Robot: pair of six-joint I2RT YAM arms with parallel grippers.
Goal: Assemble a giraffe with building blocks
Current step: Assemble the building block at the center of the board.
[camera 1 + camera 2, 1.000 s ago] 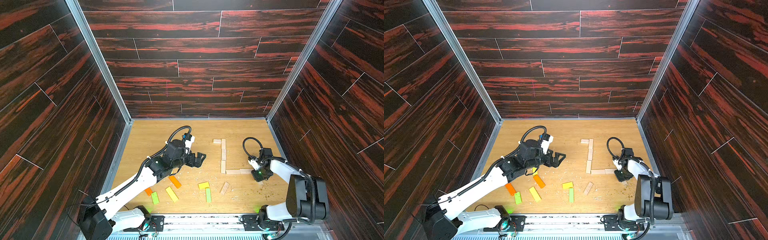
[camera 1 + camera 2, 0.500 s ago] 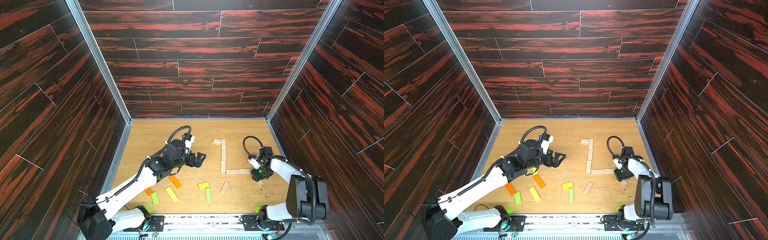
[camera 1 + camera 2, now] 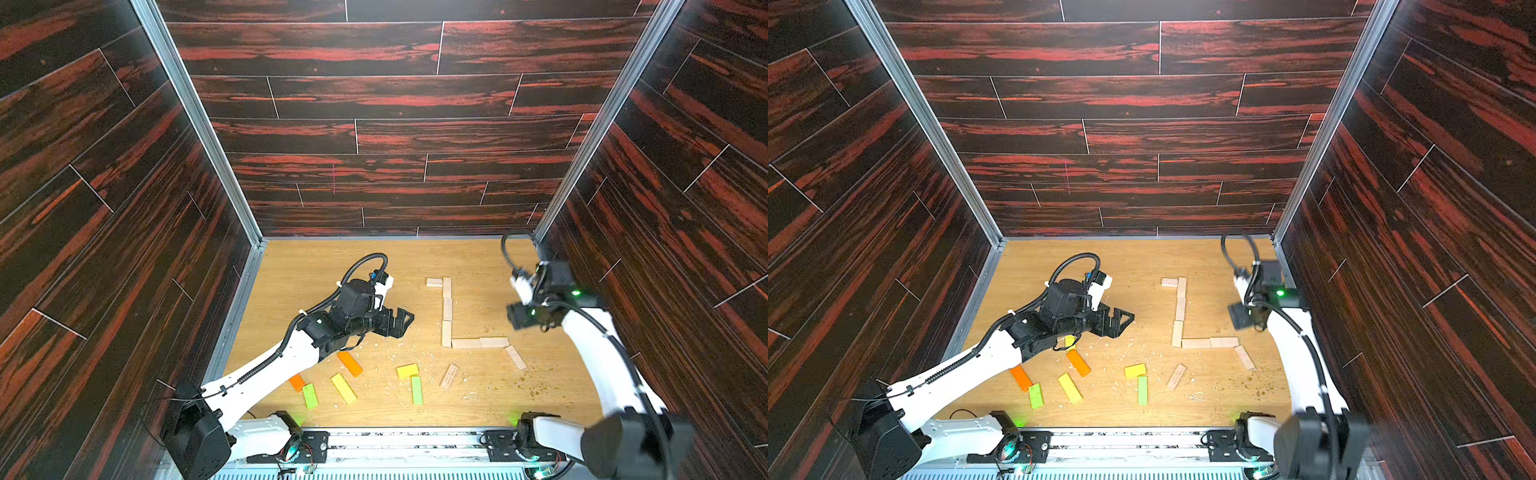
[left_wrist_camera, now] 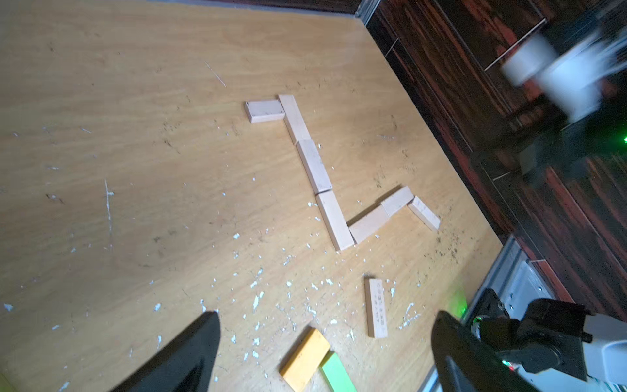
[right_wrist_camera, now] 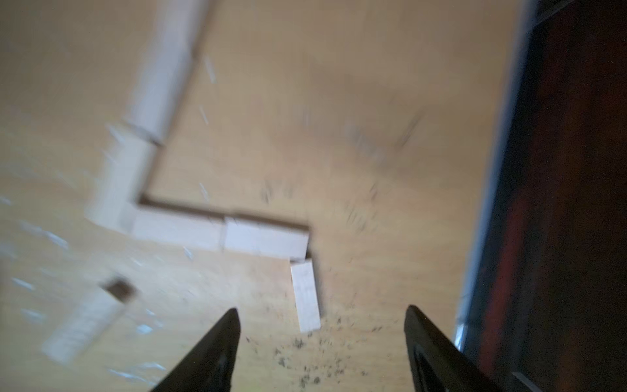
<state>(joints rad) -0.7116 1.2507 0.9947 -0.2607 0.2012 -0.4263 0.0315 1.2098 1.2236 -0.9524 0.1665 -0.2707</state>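
Building blocks (image 3: pixel 447 308) lie flat on the wooden table (image 3: pixel 316 266), and we see them in two groups. Right of centre, seven pale planks (image 3: pixel 446 333) touch end to end. A crosswise plank (image 3: pixel 434 282) points left at the far end, and a column of three runs toward the near side. Two planks (image 3: pixel 480 343) lead right from the column's near end, and a slanted plank (image 3: pixel 515 357) at the right tip angles nearer and rightward.

A loose pale plank (image 3: pixel 449 376) lies just nearer, apart from that figure. To its left sit the painted ones:
- a yellow block (image 3: pixel 407 370) just beside a green block (image 3: pixel 417 390)
- a yellow plank (image 3: pixel 343 388)
- two orange planks (image 3: pixel 350 363)
- another green plank (image 3: pixel 310 395)

We find the left gripper (image 3: pixel 400 322) hovering left of the column, well apart from it. Its fingers (image 4: pixel 190 356) are spread wide with nothing between them.

The right gripper (image 5: pixel 321 314) hangs near the right wall. Its wrist view is blurred, yet the fingers (image 5: pixel 210 353) stand clearly apart and grip nothing. The slanted plank rests on the table below them.
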